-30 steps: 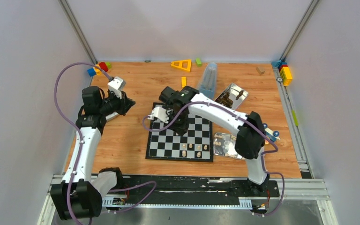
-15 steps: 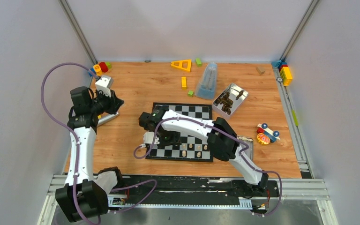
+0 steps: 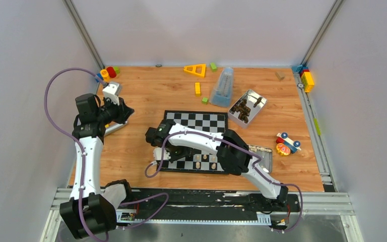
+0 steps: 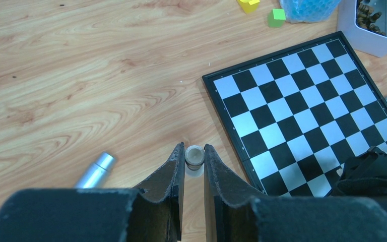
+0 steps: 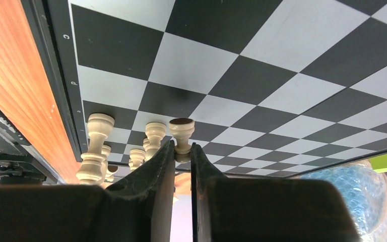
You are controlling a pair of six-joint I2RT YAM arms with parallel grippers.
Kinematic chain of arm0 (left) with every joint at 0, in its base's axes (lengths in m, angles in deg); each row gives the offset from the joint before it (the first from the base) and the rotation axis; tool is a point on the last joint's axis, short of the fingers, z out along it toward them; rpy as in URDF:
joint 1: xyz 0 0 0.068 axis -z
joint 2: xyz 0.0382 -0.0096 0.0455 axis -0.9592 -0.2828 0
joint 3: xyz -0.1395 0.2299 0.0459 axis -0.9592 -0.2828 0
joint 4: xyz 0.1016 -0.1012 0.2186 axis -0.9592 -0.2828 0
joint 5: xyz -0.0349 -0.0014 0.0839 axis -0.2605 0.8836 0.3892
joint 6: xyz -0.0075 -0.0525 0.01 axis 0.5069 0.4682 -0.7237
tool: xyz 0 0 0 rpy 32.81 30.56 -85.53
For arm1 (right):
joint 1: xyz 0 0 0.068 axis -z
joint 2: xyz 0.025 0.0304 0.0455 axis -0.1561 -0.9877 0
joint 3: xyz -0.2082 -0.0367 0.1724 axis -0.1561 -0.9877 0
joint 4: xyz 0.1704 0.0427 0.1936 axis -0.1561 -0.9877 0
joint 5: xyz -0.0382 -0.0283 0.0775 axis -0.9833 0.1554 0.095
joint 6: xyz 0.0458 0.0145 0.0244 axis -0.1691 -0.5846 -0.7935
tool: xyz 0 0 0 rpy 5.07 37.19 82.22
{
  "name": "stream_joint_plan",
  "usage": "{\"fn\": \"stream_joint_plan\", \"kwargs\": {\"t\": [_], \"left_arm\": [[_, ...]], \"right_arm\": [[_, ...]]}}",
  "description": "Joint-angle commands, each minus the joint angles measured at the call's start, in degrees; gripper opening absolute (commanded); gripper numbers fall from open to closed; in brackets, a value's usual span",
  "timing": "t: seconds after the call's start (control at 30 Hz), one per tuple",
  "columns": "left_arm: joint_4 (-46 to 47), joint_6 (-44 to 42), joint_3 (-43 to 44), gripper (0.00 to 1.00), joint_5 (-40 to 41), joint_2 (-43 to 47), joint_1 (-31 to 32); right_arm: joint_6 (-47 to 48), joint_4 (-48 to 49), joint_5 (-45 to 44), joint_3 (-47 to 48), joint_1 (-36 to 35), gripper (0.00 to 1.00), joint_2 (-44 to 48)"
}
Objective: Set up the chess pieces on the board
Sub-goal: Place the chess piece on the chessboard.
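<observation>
A small cream chess piece (image 4: 194, 157) is pinched in the left tool (image 4: 193, 149). A cream pawn (image 5: 182, 132) is clamped by the right tool (image 5: 182, 147) over the black-and-white checkered board (image 5: 282, 60).

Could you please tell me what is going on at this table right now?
Two robot arms are setting up a chess set. The right tool grips a cream chess piece low over the middle of the near half of the board, beside a few cream pieces already standing in its near rows. The left tool holds another piece above the wooden table, left of the board.
</observation>
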Motion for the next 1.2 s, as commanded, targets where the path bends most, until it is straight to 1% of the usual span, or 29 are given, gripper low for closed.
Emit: {"fn": "stream_joint_plan", "kwargs": {"t": [0.0, 0.53, 0.8, 1.17], "left_arm": [[0.52, -0.13, 1.91, 0.00, -1.27, 0.37, -0.68], [0.51, -0.12, 1.87, 0.00, -1.70, 0.54, -0.68], [0.52, -0.29, 1.74, 0.00, -1.83, 0.42, -0.67], [0.37, -0.58, 1.73, 0.00, -2.01, 0.19, -0.64]], "right_arm": [[1.07, -0.77, -2.52, 2.28, -1.15, 0.13, -0.92], [1.16, -0.87, -4.54, -1.64, -3.33, 0.16, -0.56], [1.06, -0.78, -4.73, -1.28, -3.38, 0.19, -1.41], [1.07, -0.82, -5.16, 0.45, -3.97, 0.28, -2.65]]}}
